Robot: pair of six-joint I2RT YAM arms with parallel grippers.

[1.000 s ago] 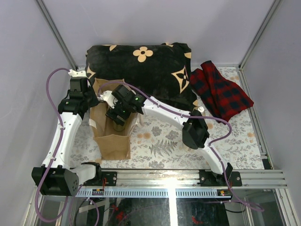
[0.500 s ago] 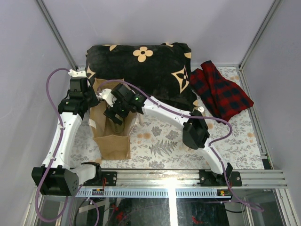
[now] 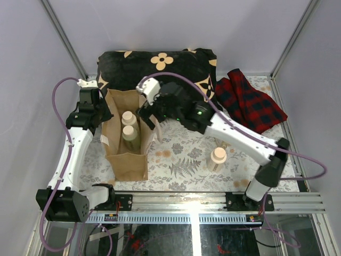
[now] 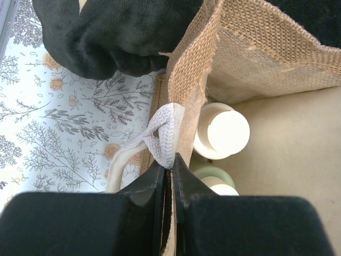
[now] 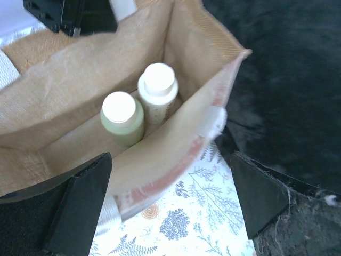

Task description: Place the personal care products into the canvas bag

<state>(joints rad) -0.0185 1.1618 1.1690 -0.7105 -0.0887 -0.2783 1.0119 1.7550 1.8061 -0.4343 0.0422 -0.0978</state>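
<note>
The canvas bag [image 3: 128, 157] stands upright at the left. A cream bottle [image 3: 127, 117] and an olive-green bottle [image 3: 130, 134] stand inside it. They also show in the left wrist view as the cream [image 4: 222, 132] and the green [image 4: 212, 177], and in the right wrist view as the cream [image 5: 157, 88] and the green [image 5: 121, 116]. Another cream bottle [image 3: 217, 158] stands on the table at the right. The amber bottle is mostly hidden behind my right arm. My left gripper [image 3: 104, 115] is shut on the bag's left rim and pale handle [image 4: 164, 133]. My right gripper [image 3: 147, 118] is open and empty above the bag's right rim [image 5: 176, 154].
A black floral cloth [image 3: 160, 74] lies bunched behind the bag, touching its far side. A red plaid cloth [image 3: 250, 104] lies at the back right. A metal rail [image 3: 202, 202] runs along the near edge. Frame posts and walls close in both sides.
My right gripper has come up out of the bag and opened, leaving the olive-green bottle inside. The right arm's elbow swung right, uncovering the cream bottle on the table. The left arm has not moved.
</note>
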